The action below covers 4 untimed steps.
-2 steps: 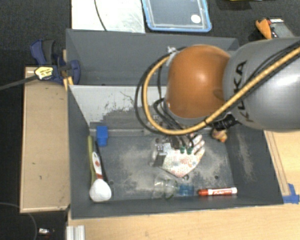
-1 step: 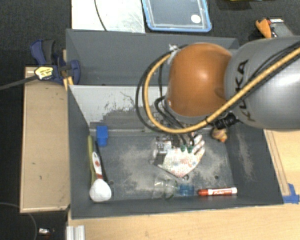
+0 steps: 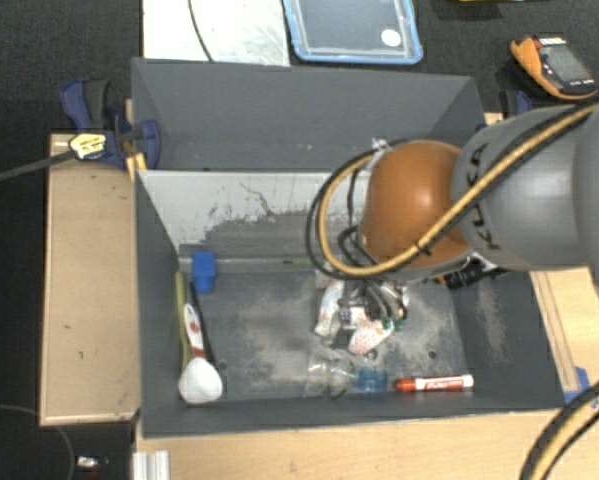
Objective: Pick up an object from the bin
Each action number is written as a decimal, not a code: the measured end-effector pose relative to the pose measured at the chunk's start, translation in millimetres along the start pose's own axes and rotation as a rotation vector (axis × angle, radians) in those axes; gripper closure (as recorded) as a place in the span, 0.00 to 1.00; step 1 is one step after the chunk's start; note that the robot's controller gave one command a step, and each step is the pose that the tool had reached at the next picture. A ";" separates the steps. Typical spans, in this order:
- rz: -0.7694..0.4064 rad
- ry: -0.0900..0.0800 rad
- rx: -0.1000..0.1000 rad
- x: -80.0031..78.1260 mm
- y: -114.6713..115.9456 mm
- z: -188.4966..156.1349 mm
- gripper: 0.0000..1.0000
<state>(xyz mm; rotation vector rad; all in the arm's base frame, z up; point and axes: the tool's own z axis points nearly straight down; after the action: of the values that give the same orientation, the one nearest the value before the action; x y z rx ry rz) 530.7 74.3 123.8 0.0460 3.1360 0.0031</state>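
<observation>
Our gripper (image 3: 364,313) hangs over the central heap (image 3: 351,346); we cannot tell if it is spread or pinching. We should lift straight, clear of the marker (image 3: 434,382).

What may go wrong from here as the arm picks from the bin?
1. The gripper is over a crumpled white and red packet in the middle of the grey metal bin; so soft a thing may slip from a grasp.
2. A clear plastic piece and a small blue thing lie close beside the packet and may be dragged along.
3. The red and white marker pen near the front wall may roll if bumped.
</observation>
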 end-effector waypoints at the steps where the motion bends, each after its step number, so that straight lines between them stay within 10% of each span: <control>1: -0.360 -0.008 -0.002 -35.0 -38.2 -14.9 0.00; 2: -0.130 -0.003 -0.001 -24.3 -69.4 -4.5 0.00; 3: -0.325 -0.013 0.000 -20.3 -76.8 32.4 0.00; 4: -0.342 -0.009 0.000 -15.3 -55.8 52.2 1.00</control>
<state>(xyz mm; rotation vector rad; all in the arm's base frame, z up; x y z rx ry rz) 544.7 18.2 71.6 -0.4876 3.0890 0.0017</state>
